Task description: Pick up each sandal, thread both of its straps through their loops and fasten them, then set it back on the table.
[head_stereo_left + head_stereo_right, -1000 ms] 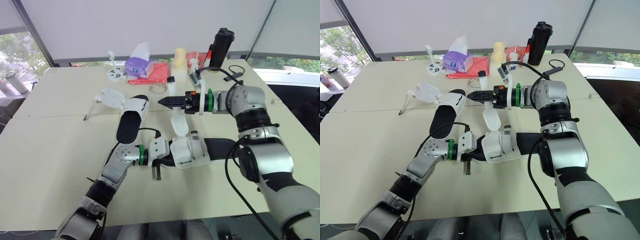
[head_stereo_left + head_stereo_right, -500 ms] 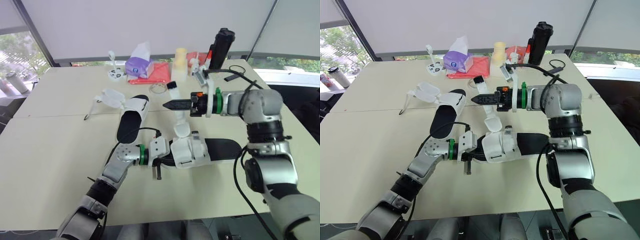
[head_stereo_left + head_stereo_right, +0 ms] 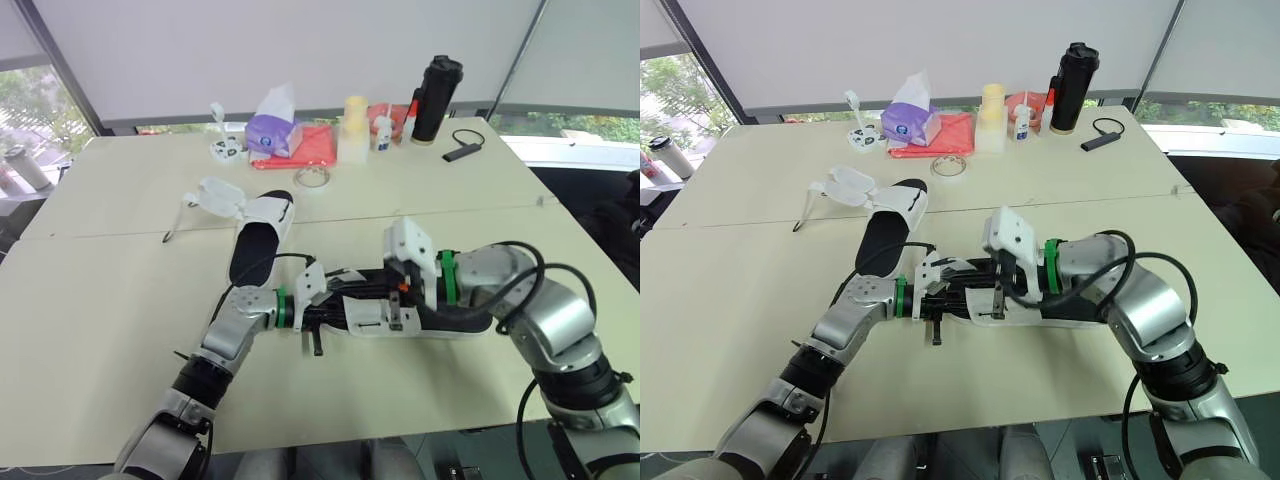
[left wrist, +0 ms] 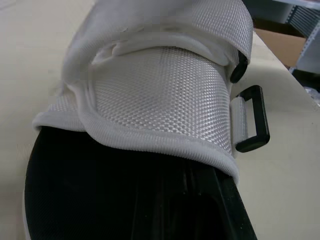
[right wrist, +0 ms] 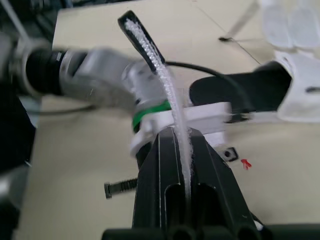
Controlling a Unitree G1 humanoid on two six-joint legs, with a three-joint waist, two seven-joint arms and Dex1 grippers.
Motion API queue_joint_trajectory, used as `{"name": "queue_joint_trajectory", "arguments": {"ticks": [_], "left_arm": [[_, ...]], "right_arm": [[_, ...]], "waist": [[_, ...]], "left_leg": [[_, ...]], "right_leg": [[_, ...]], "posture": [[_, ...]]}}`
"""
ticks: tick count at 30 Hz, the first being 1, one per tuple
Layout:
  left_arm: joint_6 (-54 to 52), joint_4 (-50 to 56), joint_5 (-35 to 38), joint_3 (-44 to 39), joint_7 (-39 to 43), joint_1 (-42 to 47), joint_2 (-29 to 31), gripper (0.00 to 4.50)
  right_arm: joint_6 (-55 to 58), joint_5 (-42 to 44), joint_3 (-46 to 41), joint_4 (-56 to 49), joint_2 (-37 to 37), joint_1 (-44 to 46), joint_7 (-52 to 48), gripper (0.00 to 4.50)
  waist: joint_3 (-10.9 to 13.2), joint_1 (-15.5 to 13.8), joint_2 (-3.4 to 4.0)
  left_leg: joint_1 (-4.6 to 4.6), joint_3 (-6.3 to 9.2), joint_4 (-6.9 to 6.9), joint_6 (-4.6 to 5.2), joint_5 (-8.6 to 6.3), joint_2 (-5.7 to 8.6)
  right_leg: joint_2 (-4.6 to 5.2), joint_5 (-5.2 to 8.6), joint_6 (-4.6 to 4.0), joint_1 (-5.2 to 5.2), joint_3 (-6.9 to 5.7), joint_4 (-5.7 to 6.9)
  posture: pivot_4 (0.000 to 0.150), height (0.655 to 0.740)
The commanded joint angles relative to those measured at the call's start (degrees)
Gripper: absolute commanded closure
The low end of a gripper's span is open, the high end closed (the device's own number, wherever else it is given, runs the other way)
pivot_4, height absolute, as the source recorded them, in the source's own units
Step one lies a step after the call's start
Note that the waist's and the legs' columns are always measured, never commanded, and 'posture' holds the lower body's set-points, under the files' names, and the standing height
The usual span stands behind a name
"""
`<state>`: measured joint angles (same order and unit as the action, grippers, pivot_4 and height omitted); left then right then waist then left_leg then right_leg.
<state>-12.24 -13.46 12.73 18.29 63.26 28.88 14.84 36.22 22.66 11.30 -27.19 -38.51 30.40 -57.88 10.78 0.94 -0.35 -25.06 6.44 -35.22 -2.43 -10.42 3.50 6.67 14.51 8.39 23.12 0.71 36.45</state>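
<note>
Two sandals logged, neither fastened: found near sandal [image 3: 372, 318] mid-desk [image 3: 100, 300], right gripper [image 5: 179, 145] jaws clamped on its strap [image 5: 150, 55], left gripper [image 3: 330, 308] at toe, jaws shut; judged far sandal [image 3: 255, 240] untouched, straps open.

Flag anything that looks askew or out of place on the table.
The far sandal lies unfastened, its white straps splayed out on the table toward the robot's left. The near sandal has one strap pinched in the right gripper, jaws shut.

Bright, even daylight through window [image 3: 40, 110] at upper left and white blinds [image 3: 300, 50] across top; faint soft shadows on table [image 3: 100, 320].
</note>
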Motion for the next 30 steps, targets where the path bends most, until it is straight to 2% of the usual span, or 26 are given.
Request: {"name": "queue_joint_trajectory", "arguments": {"ticks": [1, 4, 23, 26, 30], "left_arm": [[-1.9, 1.6, 0.5, 0.6, 1.4, -0.4, 0.7, 4.5], [-2.1, 1.8, 0.4, 0.7, 1.6, -0.3, 1.1, 4.5], [-3.6, 4.6, 0.2, 1.4, 2.0, -2.1, 2.8, 4.5], [-3.6, 4.5, 0.1, 1.4, 2.0, -2.1, 2.8, 4.5], [-3.5, 4.3, 0.0, 1.6, 1.9, -2.0, 2.5, 4.5]], "right_arm": [[-15.7, -9.3, 4.0, 0.4, -2.3, -2.0, -1.6, 4.42], [-26.3, -14.2, 5.8, 3.1, -3.0, -4.4, -2.4, 4.42], [-56.4, -26.8, 10.9, 11.8, -4.5, -8.8, -4.4, 4.42], [-57.2, -26.6, 10.7, 12.7, -4.4, -8.6, -4.9, 3.58], [-60.1, -27.2, 10.3, 12.9, -6.1, -9.3, -5.9, 1.57]], "waist": [[0.0, 0.0, 0.0], [0.0, -0.1, -0.01], [0.0, -0.3, -0.03], [0.0, -0.3, -0.03], [0.0, -0.3, -0.03]], "left_leg": [[0.02, 0.0, 0.0, 0.0, 0.0, 0.0], [0.04, 0.0, 0.01, 0.0, 0.0, 0.0], [0.45, 0.03, 0.12, -0.01, -0.01, -0.02], [0.59, 0.04, 0.17, -0.02, -0.01, -0.04], [0.59, 0.03, 0.17, -0.02, -0.01, -0.04]], "right_leg": [[0.0, 0.0, 0.0, -0.02, 0.0, 0.0], [0.0, 0.0, 0.0, -0.07, 0.0, -0.04], [0.0, 0.1, -0.17, -0.55, 0.01, -0.26], [0.0, 0.12, -0.2, -0.65, 0.01, -0.27], [0.0, 0.12, -0.2, -0.67, 0.02, -0.28]], "posture": [[0.15, 0.74], [0.15, 0.74], [0.15, 0.74], [0.15, 0.74], [0.15, 0.74]]}}
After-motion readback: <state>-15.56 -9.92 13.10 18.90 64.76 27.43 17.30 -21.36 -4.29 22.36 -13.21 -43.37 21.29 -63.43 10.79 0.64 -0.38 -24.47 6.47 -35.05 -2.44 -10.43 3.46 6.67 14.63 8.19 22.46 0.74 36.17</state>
